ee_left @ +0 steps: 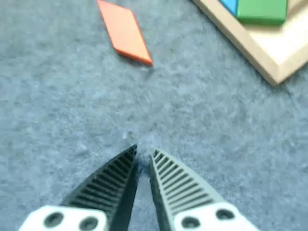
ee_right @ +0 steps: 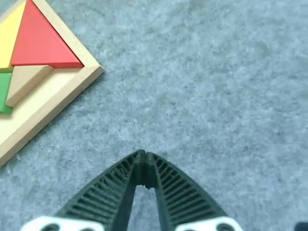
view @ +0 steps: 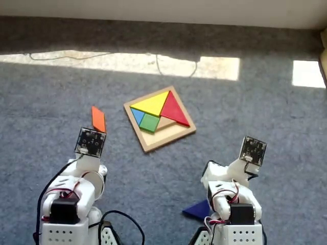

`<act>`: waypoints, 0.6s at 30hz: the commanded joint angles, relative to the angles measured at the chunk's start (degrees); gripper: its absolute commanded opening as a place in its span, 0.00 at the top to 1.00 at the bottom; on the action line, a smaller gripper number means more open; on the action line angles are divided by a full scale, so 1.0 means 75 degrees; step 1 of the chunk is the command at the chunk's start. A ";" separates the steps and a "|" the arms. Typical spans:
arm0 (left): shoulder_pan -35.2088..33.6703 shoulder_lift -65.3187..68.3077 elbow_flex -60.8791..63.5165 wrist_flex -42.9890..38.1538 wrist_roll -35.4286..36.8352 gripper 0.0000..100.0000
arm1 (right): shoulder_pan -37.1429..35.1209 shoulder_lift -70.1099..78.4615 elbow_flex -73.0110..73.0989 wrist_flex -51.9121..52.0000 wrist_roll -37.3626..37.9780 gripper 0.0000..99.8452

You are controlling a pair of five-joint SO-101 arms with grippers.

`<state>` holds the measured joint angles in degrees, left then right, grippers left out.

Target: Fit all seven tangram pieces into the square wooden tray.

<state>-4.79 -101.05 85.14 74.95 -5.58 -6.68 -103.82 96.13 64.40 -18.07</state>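
The left tool [ee_left: 144, 155] is almost closed, with only a thin slit, and holds nothing. The right tool [ee_right: 143, 156] is fully closed and empty. Both hang over the grey carpet [view: 41, 102].

The orange parallelogram [ee_left: 124, 31] lies left of the tray [view: 171, 133], apart from it. The high view adds a dark blue piece [view: 198, 209] at the lower right.

In the centre, the tray holds yellow [view: 150, 103], red [view: 173, 109], blue [view: 137, 116], green [view: 149, 122] and tan [view: 164, 122] pieces.

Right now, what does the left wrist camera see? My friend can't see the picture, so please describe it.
An orange parallelogram puzzle piece lies on grey carpet ahead of the left arm's black tool, which is almost shut and holds nothing. Beside it is a corner of the square wooden tray, with a green piece and a blue piece inside.
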 commanded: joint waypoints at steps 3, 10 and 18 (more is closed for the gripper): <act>-0.0557 -0.0111 -0.0944 -0.0094 -0.0234 0.99 | 0.0088 -0.0088 0.1037 0.0041 0.0105 0.99; -0.1037 -0.0018 -0.1459 -0.0551 -0.2485 0.99 | 0.0088 -0.0064 0.1037 0.0041 0.0105 0.99; -0.1073 0.1260 -0.3417 0.0586 -0.2813 0.99 | 0.0088 -0.0041 0.1037 0.0041 0.0105 0.99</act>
<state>-12.00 -98.15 66.51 78.11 -25.19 -6.68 -103.82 96.13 64.40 -18.07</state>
